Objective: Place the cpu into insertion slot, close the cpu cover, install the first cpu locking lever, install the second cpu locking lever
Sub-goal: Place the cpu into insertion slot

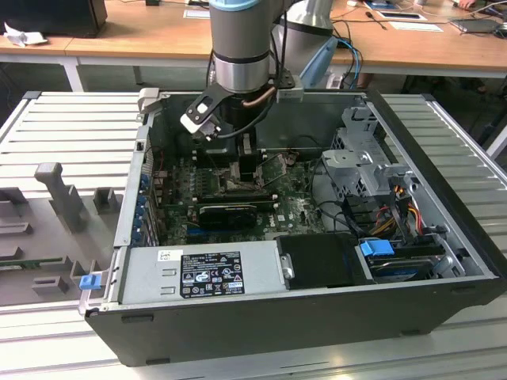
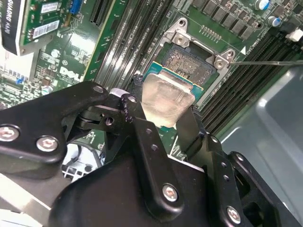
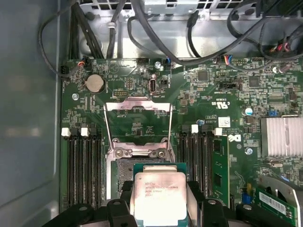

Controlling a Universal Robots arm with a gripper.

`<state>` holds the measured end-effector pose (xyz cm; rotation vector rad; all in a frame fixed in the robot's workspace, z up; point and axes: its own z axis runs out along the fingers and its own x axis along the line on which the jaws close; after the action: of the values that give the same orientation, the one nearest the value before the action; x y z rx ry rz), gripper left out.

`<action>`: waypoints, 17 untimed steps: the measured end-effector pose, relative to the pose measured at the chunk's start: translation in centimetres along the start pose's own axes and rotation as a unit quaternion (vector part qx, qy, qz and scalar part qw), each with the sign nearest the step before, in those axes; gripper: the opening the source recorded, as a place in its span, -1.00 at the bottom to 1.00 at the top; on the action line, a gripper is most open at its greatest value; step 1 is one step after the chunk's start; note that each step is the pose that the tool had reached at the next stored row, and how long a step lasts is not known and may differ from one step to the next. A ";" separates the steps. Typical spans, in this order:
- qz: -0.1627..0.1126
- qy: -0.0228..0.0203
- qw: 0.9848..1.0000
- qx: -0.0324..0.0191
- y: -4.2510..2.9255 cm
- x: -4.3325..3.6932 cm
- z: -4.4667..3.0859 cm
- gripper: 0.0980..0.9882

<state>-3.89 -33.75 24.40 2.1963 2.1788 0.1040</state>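
Observation:
My gripper [image 2: 163,108] is shut on the cpu [image 2: 165,92], a flat square chip with a pale metal top and a green rim. Its black fingers [image 3: 195,196] clamp two opposite edges. The cpu [image 3: 158,191] hangs just over the insertion slot [image 3: 138,166], covering part of it, and the slot's dark pin field [image 2: 189,61] shows beyond the chip. Whether the chip touches the slot I cannot tell. The cpu cover [image 3: 137,105] stands swung open behind the slot. In the exterior view the gripper [image 1: 242,162] is low inside the open computer case.
Long black memory slots [image 3: 83,165] flank the socket on both sides. A thin metal rod [image 2: 267,61] runs beside the socket. A black graphics card [image 1: 226,210], power supply [image 1: 202,273], drive cage [image 1: 364,166] and loose cables [image 3: 156,42] crowd the case.

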 end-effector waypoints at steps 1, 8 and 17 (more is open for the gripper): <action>0.000 0.000 1.000 0.000 0.00 -0.01 0.03 -0.03; 0.000 0.000 1.000 0.000 -0.26 0.00 0.22 -0.03; 0.000 0.000 1.000 0.000 -0.34 0.14 0.73 -0.03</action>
<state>-4.17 -33.59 23.66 2.1958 2.1796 0.1040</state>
